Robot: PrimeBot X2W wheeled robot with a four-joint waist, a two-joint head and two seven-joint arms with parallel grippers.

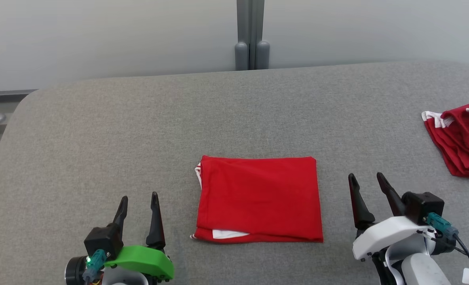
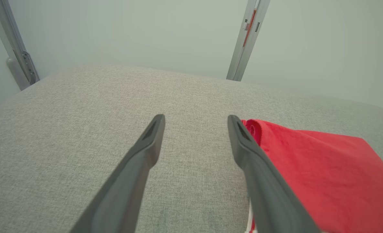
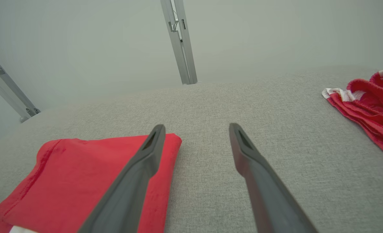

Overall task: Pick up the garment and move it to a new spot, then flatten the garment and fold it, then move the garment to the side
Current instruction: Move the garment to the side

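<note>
While left end effector (image 1: 139, 195), right end effector (image 1: 365, 174) gape empty, garment (image 1: 260, 198) likely soft, light, floppy — pinch side edges through all layers.

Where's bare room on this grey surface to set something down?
Bare: the grey surface left of the folded garment, and the far strip behind it. Crowded: the right edge, where a crumpled red garment lies.
</note>
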